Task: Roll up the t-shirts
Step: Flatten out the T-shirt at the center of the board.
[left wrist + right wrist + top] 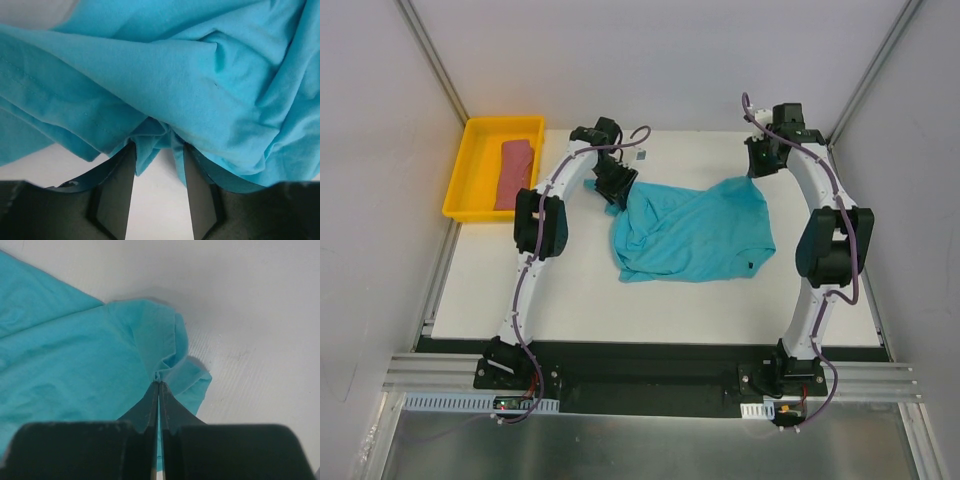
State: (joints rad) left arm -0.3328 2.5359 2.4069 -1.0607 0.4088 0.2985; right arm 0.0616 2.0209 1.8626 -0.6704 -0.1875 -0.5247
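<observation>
Right grip: your right gripper (158, 386) is pinched tight with no gap, holding a puckered corner of the turquoise t-shirt (75, 370).
Left grip: your left gripper (158, 150) has its fingers (120, 190) partway apart, with a bunched fold filling the gap at the tips. You cannot tell whether it truly bites.
Between the hands: the shirt lies crumpled on the table (620, 310), sagging toward the arm bases.
Step, as I judge it: spreading the shirt flat before any roll.
To do it well: confirm the left hold first. Then draw the hands apart evenly and low, so the creases pull out rather than one corner slipping.
Wrist views only: the creases running into each grip point.
Top view only: the shirt's whole outline and its small dark tag (748, 265) on the near edge.
Outward of your left hand: the rose-red t-shirt (515, 172) lies in the yellow tray (460, 185), well apart.
</observation>
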